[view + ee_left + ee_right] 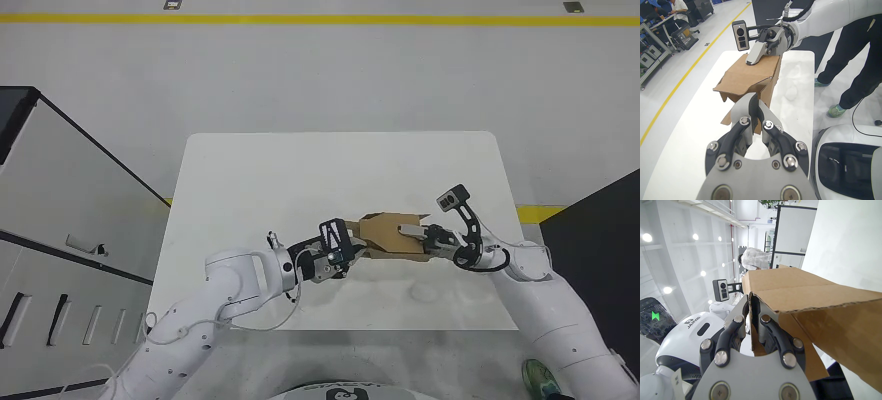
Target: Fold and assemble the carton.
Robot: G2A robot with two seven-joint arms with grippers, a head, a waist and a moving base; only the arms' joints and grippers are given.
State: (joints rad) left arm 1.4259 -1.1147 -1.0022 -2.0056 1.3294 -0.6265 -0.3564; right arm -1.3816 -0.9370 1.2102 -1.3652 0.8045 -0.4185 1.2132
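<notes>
The carton (388, 232) hangs over the table (250, 180), its long axis running between the 2 arms. The left gripper (754, 98) is clamped on 1 end flap, the right gripper (752, 301) on the opposite end's panel.

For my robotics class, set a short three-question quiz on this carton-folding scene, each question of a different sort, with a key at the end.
1. True or false: the carton lies on the table with no gripper touching it.
2. Multiple choice: what is the left gripper shut on? A) an edge of a carton flap; B) a roll of tape; C) nothing at all.
3. Fill the gap: seen from above, the right gripper holds the carton at the end ____ to the one the left gripper holds.

Key: 1 false, as both grippers hold it; 2 A; 3 opposite.
</notes>
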